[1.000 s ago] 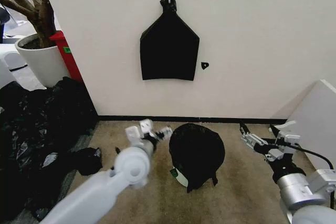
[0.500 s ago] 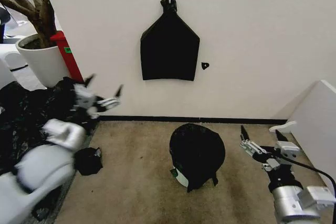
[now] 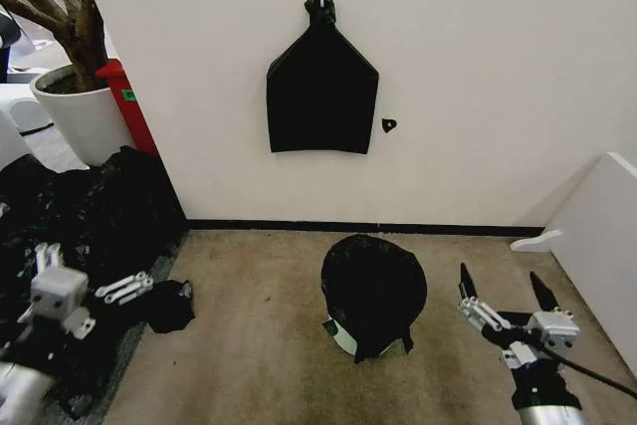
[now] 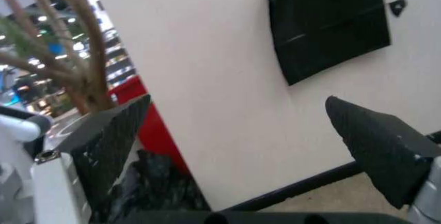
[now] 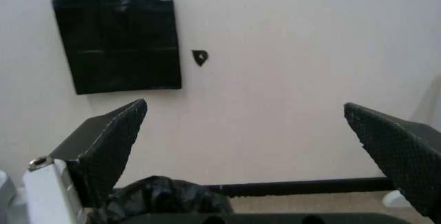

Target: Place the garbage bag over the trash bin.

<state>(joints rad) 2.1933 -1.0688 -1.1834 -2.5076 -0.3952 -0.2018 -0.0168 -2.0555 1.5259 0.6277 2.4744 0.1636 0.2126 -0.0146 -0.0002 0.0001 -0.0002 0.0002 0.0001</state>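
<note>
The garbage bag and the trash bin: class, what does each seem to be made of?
The garbage bag: thin glossy black plastic film, judging by its wrinkles and sheen. The trash bin: apparently smooth white rigid plastic, judging by the small part exposed below the bag.

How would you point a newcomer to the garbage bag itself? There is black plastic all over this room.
Start at the white wall and drop to the carpet below the flat black bag hanging there. The garbage bag is the glossy dome draped over the white trash bin, unlike the loose black sheeting heaped at the left.

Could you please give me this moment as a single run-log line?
garbage bag: draped over trash bin | left gripper: open, raised by black sheeting | right gripper: open, right of bin, empty
</note>
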